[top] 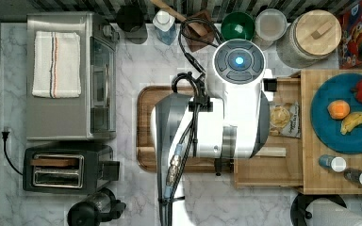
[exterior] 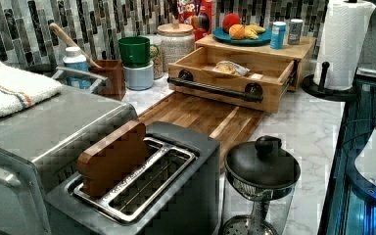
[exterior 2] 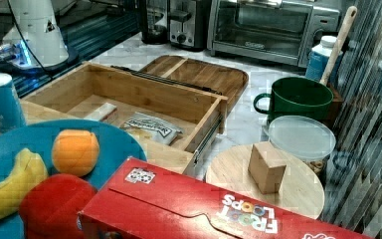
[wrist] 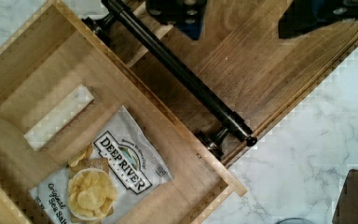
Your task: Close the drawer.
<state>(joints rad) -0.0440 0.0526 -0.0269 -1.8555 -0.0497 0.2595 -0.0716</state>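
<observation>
The drawer of pale wood stands pulled out from under the butcher-block top, over the dark brown board. A black bar handle runs along its front. Inside lie a chip bag and a white bar. My gripper is open, hovering over the brown board just outside the drawer front, with both fingers well above the handle and nothing between the fingers. The drawer and handle are seen from the front in the left view, and the drawer from behind in the right view. In the top view, my arm covers the drawer's front edge.
A blue plate with fruit and two shakers sit on the butcher-block top. Toaster oven, toaster and a French press stand on the marble counter. A green mug, jars, a cereal box and a paper-towel roll stand nearby.
</observation>
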